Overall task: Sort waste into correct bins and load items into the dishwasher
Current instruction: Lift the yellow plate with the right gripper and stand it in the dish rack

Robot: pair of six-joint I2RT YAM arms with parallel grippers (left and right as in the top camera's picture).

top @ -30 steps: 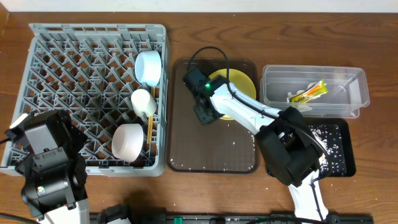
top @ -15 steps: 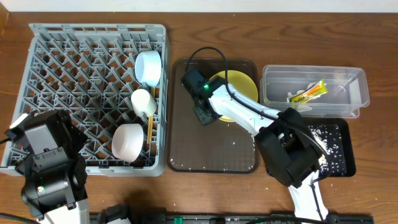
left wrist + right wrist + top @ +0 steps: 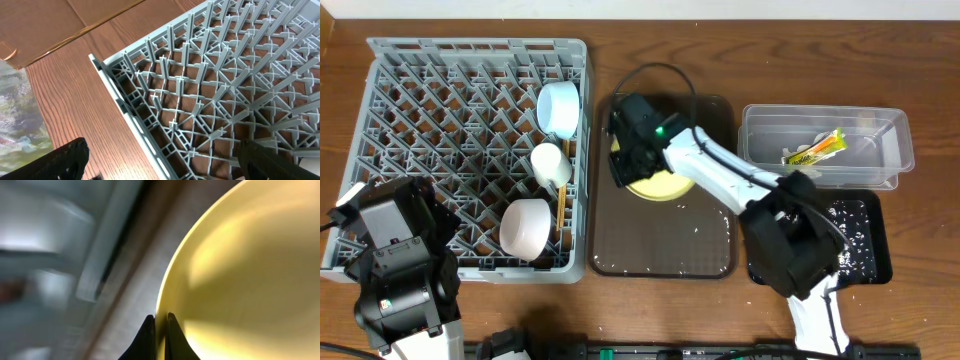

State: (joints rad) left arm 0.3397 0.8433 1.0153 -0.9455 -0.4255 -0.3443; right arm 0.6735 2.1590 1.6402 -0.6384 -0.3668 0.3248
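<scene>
One grey dish rack, left of frame, held a light blue bowl, white cup, white bowl and chopsticks along its right side. Left gripper hung over the rack's corner, jaws wide and empty. Brown tray, centre, carried the yellow plate. Right gripper pinched the plate's rim between narrow jaws. Clear tub, upper right, contained the wrapper. Black tray below it held rice grains.

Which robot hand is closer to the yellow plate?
The right hand. It pinches the rim of the yellow plate over the brown tray. The left hand is far off, open over a corner of the grey dish rack.
</scene>
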